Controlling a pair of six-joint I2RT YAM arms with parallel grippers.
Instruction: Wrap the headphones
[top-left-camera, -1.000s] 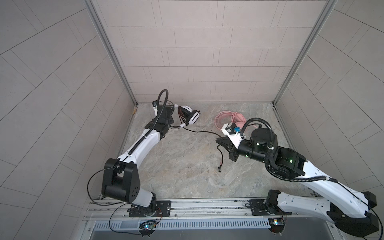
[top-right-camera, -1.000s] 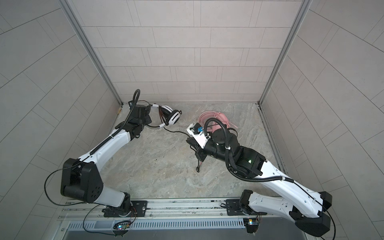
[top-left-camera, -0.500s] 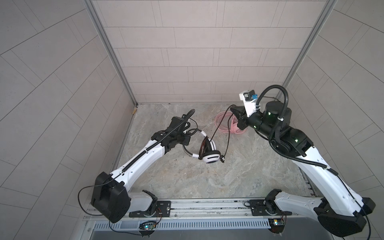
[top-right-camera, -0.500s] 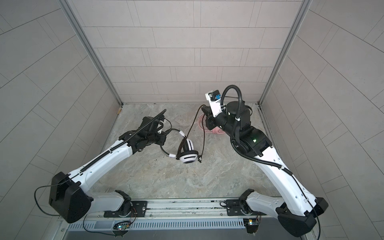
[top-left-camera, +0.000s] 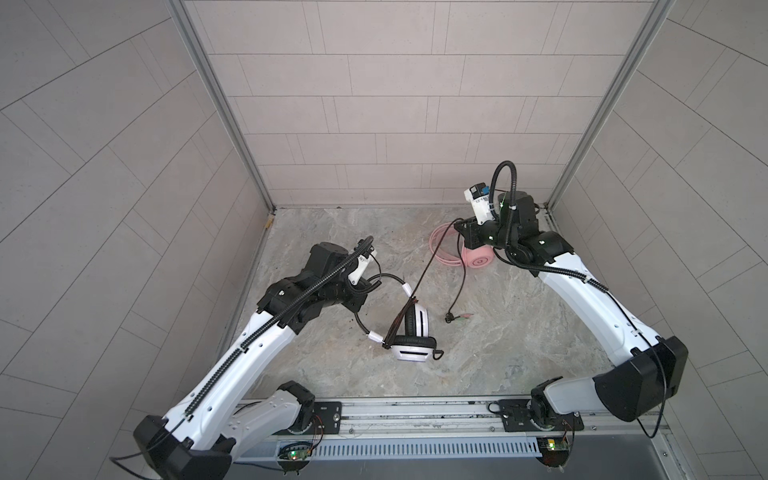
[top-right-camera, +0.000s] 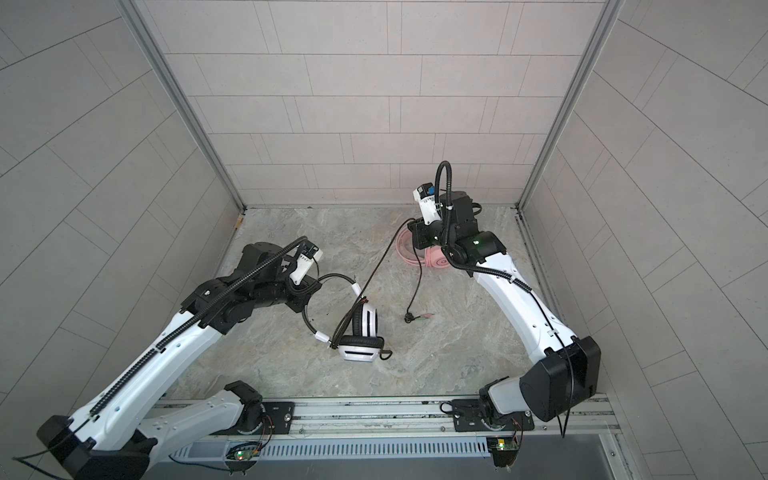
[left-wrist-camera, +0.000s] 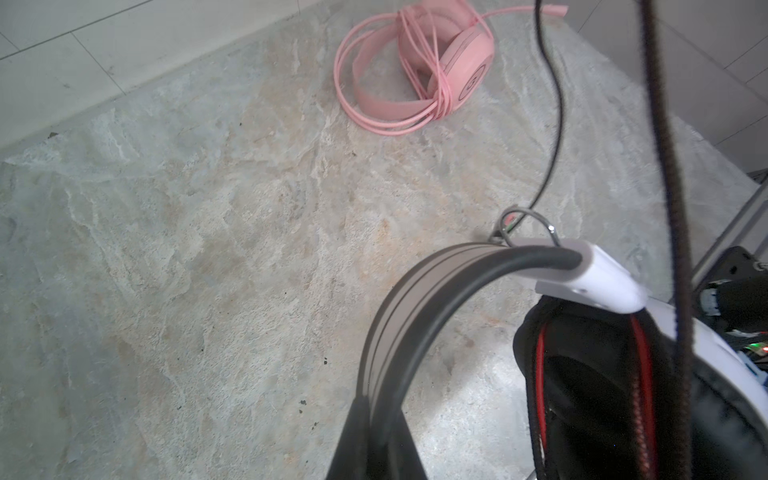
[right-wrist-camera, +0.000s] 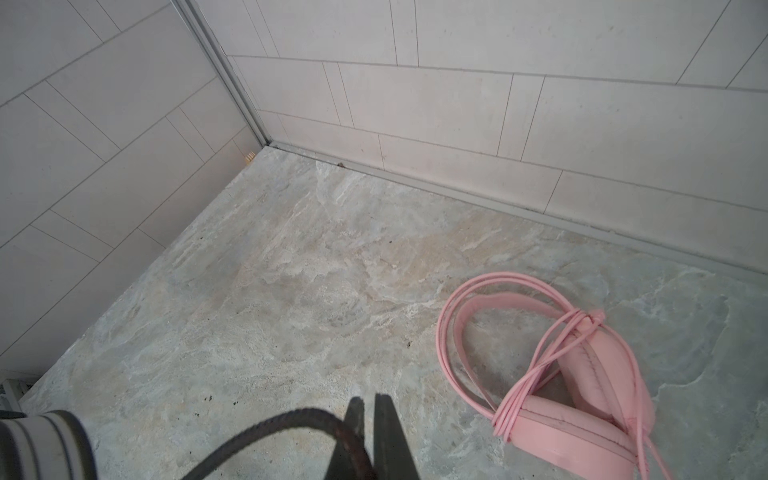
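**Left fingers (left-wrist-camera: 351, 449) shut on a headset band, right fingers (right-wrist-camera: 390, 440) shut on its cable**

Left fingers are seen closed tight around the black wire headband (left-wrist-camera: 519, 257) of the white-and-black headset (top-left-camera: 417, 328), near the middle of the stone-patterned bench (top-left-camera: 332, 232). The headset is held by the top of its band. Its two ear cups are lowest, on the side nearer the front rail. Whether the cups touch the bench cannot be told. A red ring is seen inside one black ear cushion in the left wrist view. Dark strands are seen running between the two ends of the band, beside the cups.

Right fingers are drawn together with only a sliver left between them, and the thin black cable (right-wrist-camera: 286, 417) is pinched there, raised above the bench near the back right corner. From that grip, one stretch of cable is carried in a nearly straight line down to the held headset. A second stretch is left hanging loose. It ends in a plug (top-left-camera: 449, 319) laid on the bench, with small green and pink jacks beside it, between the two headsets.

The pink headset (top-left-camera: 478, 261) is laid on the bench just under the right arm's wrist, well apart from the white-and-black one. Its pink cable is wound around it in several loops.
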